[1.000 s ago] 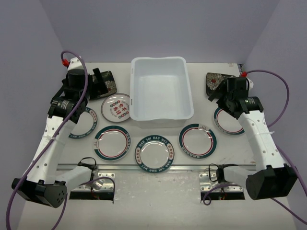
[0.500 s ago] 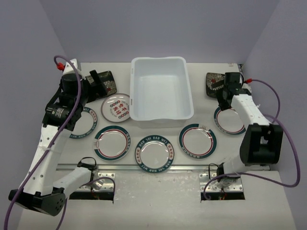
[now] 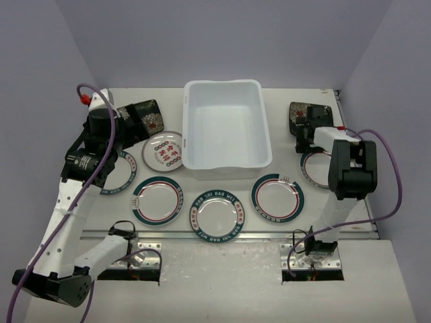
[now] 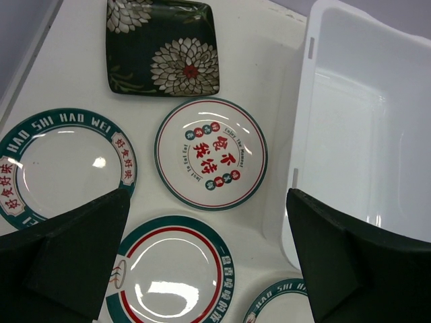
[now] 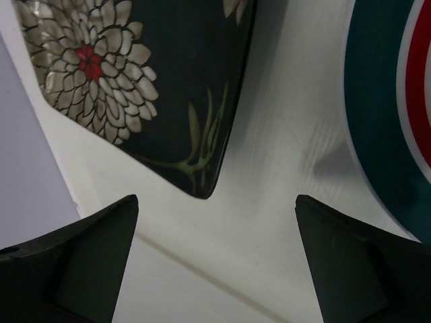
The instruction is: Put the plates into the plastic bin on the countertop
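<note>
**Step in hand:** approach for a first pick. No plate is in the bin yet.

**Left side:** the left gripper (image 4: pixel 207 195) has its fingers spread and holds nothing. It hovers well above the small plate (image 4: pixel 211 153) with red characters. A black floral plate (image 4: pixel 161 47) lies just beyond that plate, and a lettered round plate (image 4: pixel 64 168) lies near its left. (Every plate lies flat on the countertop (image 3: pixel 279 134), so a rim offers little purchase.) The next move probably calls for a descent that works one finger under a rim.

**Centre:** the bin (image 3: pixel 222 84) stands empty, with a front row of round plates (image 3: pixel 217 214) near its front wall.

**Right side:** the right gripper (image 5: pixel 217 198) is likewise spread and empty. It sits low by the corner of the second floral plate (image 5: pixel 135 81), with a teal-rimmed plate (image 5: pixel 384 121) near on the right.

**Hidden or unclear:**
- In the top view, each arm covers part of the plates beneath it.
- The right wrist view cuts off both of its plates.
- It cannot be told whether the right fingertips touch the countertop.
</note>
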You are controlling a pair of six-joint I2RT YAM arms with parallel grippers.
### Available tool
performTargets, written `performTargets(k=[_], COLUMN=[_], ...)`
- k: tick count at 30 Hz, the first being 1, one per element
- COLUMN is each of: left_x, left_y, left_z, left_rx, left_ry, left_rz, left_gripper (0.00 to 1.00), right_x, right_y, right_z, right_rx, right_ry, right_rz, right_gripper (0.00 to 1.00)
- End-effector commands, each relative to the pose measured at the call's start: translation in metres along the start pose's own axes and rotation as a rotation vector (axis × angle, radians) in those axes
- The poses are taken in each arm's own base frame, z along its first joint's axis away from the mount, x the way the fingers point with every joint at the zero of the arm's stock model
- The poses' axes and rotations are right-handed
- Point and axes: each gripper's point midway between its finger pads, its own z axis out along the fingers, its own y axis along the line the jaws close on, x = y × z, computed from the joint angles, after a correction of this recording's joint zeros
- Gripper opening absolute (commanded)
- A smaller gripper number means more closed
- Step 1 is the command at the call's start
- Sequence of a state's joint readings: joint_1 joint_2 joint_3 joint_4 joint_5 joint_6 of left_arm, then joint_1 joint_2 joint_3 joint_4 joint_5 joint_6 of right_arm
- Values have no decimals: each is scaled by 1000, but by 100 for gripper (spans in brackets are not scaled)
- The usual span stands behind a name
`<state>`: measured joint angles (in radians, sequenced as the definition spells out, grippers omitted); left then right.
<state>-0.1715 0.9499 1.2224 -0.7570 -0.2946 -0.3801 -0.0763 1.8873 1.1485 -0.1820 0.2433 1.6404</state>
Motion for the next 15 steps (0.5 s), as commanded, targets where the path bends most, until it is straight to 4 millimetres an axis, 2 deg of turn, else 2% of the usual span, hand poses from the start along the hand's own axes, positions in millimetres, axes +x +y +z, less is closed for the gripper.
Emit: performTargets(k=[1,12,15], left_x=[-7,-6,-8], left_y=[-4,0,0], left_z=[1,6,6], left_rx=[5,-27,-35], left_ry=[-30,-20,-21], left_rz=[-15,-2,1], left_gripper=[100,100,100], right_x=[-12,-5,-4], right_y=[20,-7,-16], right_z=[15,64,69], right_rx=[-35,25,45], right_ry=[-45,-39,-41], right_rz=[96,150,169], right_gripper=[98,67,53])
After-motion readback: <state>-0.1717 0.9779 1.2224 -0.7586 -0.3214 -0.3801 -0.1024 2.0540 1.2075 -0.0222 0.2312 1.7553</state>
